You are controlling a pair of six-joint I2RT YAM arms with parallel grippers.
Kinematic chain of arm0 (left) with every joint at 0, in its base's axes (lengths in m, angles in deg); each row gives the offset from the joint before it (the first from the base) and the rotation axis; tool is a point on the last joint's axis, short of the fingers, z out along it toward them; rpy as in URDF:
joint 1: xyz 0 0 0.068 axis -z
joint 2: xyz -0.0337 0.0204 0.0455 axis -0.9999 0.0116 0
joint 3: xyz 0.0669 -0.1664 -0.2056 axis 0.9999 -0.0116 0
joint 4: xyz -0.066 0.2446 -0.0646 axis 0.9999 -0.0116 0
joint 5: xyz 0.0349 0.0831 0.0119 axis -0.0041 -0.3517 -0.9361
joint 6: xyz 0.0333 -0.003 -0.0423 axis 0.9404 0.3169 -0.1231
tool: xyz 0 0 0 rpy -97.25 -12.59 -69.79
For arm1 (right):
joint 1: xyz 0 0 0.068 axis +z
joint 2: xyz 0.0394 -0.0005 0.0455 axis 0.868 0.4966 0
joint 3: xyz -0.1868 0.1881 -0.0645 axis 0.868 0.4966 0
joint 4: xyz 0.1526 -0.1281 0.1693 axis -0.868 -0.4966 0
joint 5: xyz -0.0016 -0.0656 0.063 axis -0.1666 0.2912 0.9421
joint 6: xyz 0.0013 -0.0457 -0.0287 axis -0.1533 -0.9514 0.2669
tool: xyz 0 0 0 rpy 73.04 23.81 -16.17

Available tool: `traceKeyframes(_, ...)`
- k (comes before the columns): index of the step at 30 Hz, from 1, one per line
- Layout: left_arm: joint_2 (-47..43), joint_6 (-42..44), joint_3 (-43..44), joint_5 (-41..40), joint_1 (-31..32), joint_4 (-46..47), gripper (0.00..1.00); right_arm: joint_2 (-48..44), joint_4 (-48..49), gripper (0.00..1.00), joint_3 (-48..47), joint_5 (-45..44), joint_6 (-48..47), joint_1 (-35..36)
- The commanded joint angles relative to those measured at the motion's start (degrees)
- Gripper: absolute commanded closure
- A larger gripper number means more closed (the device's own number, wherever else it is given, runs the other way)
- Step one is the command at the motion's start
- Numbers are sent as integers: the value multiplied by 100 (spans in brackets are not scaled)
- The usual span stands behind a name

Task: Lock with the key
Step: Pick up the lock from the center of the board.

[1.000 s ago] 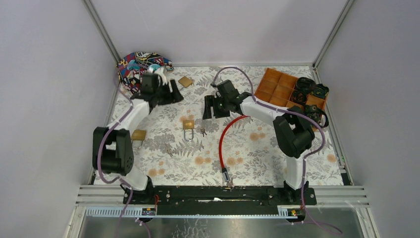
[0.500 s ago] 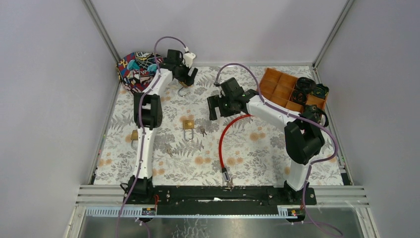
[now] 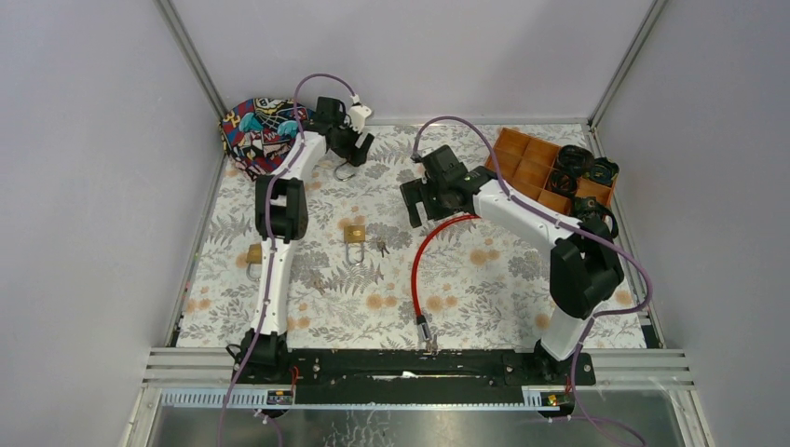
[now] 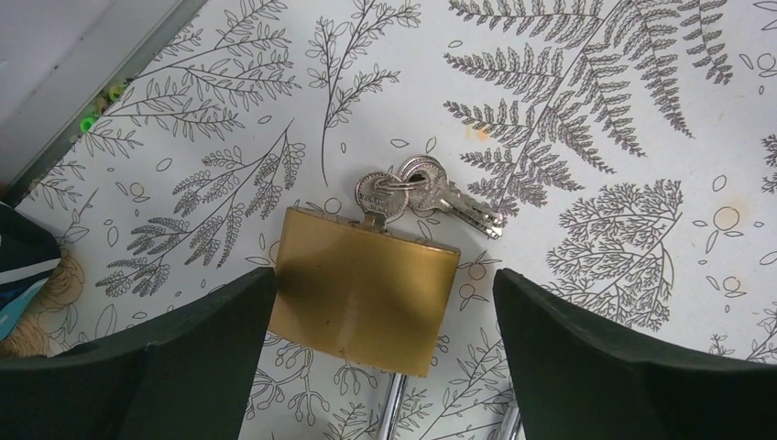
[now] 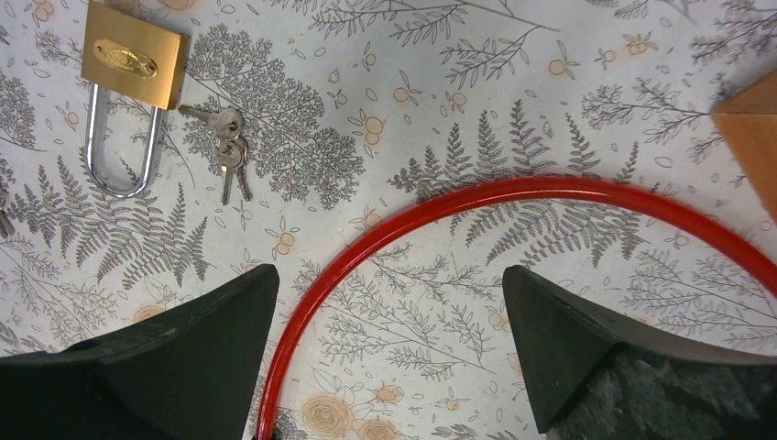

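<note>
My L gripper (image 4: 383,280) is spread wide and holds nothing. A brass padlock (image 4: 357,293) lies flat on the fern-print table (image 4: 596,110) between the fingers (image 4: 183,367): one finger's edge meets the lock body, the other is well apart. A key (image 4: 377,196) sits in the keyway, w/ spare keys (image 4: 449,203) on the same ring fanned out beside it. The shackle is mostly out of frame, so I can't tell if it's shut. My R gripper (image 5: 385,275) is wide too, empty, hanging over a red cable (image 5: 550,191). Past it lies a 2nd padlock (image 5: 130,57) w/ loose keys (image 5: 229,151) just beside its shackle. Top view: a 3rd padlock (image 3: 253,253) near the L edge, a patterned cloth (image 3: 261,126) in the far-L corner, and an orange tray (image 3: 518,158) at far R w/ black round bits (image 3: 582,168) in its R-end cells; can't tell what they are. Vs 1 s ago: my L arm was folded w/ the gripper short of the lock, now it's stretched out over it. The R gripper has shifted a bit to the R.
</note>
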Motion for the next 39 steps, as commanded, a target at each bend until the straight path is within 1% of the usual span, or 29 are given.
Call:
traceKeyframes(1,252,180,-132,253,123,-600,8,-343,-60,0,-53,-390,-255,-23)
traceKeyframes(3,275,168,-84,339,127,-721,17,-327,-100,0,-91,-384,-268,-20)
traceKeyframes(5,75,455,-338,714,142,-880,22,-337,-109,0,-90,-403,-278,-21)
traceKeyframes(6,-123,735,-627,883,168,-967,24,-342,-116,0,-86,-433,-286,-19)
traceKeyframes(7,-369,1084,-1129,1000,208,-1089,26,-351,-134,0,-86,-458,-286,-19)
traceKeyframes(11,-1474,2348,-2814,963,497,-1227,29,-369,-171,0,-89,-417,-293,-19)
traceKeyframes(12,-1705,2612,-3134,951,557,-1318,29,-381,-168,0,-86,-397,-282,-20)
traceKeyframes(14,-2032,2930,-3466,1025,629,-1562,27,-415,-143,0,-57,-376,-235,-24)
traceKeyframes(16,-2163,2905,-3426,1156,629,-1787,24,-466,-113,0,-15,-344,-174,-24)
traceKeyframes(17,-2169,2852,-3310,1199,617,-1907,20,-507,-95,0,18,-334,-146,-20)
traceKeyframes(19,-2127,2964,-3021,1266,603,-2239,4,-598,-80,0,96,-305,-103,-20)
traceKeyframes(20,-2101,3145,-2923,1274,609,-2402,2,-649,-63,0,136,-280,-75,-19)
traceKeyframes(26,-2190,4740,-2746,1203,643,-2687,1,-795,-73,0,278,-194,-12,-24)
traceKeyframes(29,-2146,5531,-2702,977,679,-2947,2,-836,-169,0,247,-191,38,-21)
traceKeyframes(31,-2028,5635,-2665,840,705,-2932,2,-907,-157,0,298,-165,75,-21)
traceKeyframes(33,-1781,5298,-2433,754,737,-2856,2,-998,-48,0,418,-127,123,-19)
traceKeyframes(35,-1451,5053,-1995,806,758,-3030,2,-1086,37,0,549,-105,174,-21)
traceKeyframes(37,-1213,5088,-1687,850,779,-3249,2,-1127,59,0,632,-86,217,-19)
traceKeyframes(39,-1097,5119,-1700,706,856,-3316,2,-1144,8,0,663,-98,217,-23)
